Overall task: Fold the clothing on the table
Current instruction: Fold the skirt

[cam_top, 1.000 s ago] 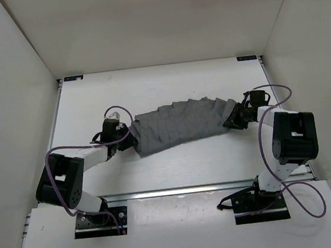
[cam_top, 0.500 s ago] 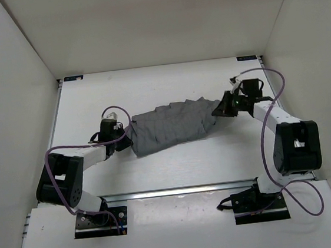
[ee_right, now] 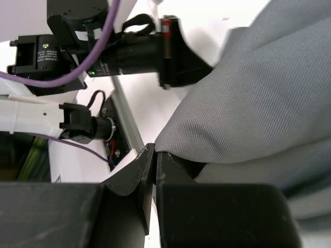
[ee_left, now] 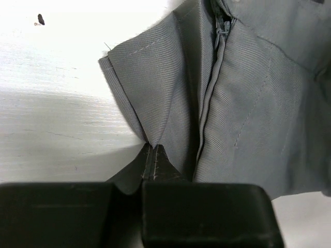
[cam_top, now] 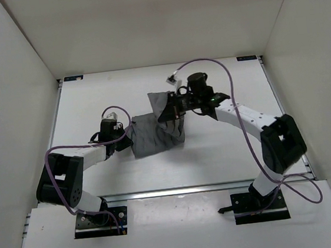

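Two ends: I see both pinched.
Left gripper (ee_left: 151,151): clamped on the clothing (cam_top: 152,140), low on the table (cam_top: 228,153).
Right gripper (ee_right: 154,151): clamped on the opposite end, held higher.

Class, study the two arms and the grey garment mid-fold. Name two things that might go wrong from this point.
1. The right jaws pinch only a thin edge of the clothing, lifted off the table; it might slip free and drop unevenly.
2. The left jaws grip just a small corner fold; tension from the other end might tug it loose.
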Action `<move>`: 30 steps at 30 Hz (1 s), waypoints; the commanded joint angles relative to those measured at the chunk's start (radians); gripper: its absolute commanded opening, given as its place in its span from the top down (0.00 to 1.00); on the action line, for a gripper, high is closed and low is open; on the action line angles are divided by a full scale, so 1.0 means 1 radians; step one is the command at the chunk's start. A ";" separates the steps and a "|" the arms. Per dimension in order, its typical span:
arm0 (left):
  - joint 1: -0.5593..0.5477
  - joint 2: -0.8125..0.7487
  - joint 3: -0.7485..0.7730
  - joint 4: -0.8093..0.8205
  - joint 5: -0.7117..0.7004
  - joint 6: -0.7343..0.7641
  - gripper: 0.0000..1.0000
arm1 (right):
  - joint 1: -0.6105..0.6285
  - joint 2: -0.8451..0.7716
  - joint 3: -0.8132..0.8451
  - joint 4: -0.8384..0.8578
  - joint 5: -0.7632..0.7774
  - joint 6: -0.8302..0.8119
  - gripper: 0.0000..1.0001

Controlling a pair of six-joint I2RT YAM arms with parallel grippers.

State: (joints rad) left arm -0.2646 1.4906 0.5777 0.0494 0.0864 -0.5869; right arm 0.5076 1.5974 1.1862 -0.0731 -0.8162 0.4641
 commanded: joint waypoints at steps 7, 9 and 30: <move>-0.001 -0.013 -0.021 -0.013 0.001 -0.001 1.00 | 0.172 0.242 0.139 0.102 -0.095 0.036 1.00; 0.001 -0.013 -0.019 -0.011 0.004 -0.002 1.00 | 0.189 0.274 0.164 0.095 -0.107 0.031 1.00; 0.019 -0.047 -0.036 -0.019 0.039 0.004 1.00 | 0.259 0.576 0.377 -0.017 0.031 -0.001 1.00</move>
State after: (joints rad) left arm -0.2558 1.4799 0.5621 0.0605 0.0990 -0.5911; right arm 0.7540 2.1456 1.5139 -0.0570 -0.8104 0.4889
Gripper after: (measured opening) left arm 0.017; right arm 0.009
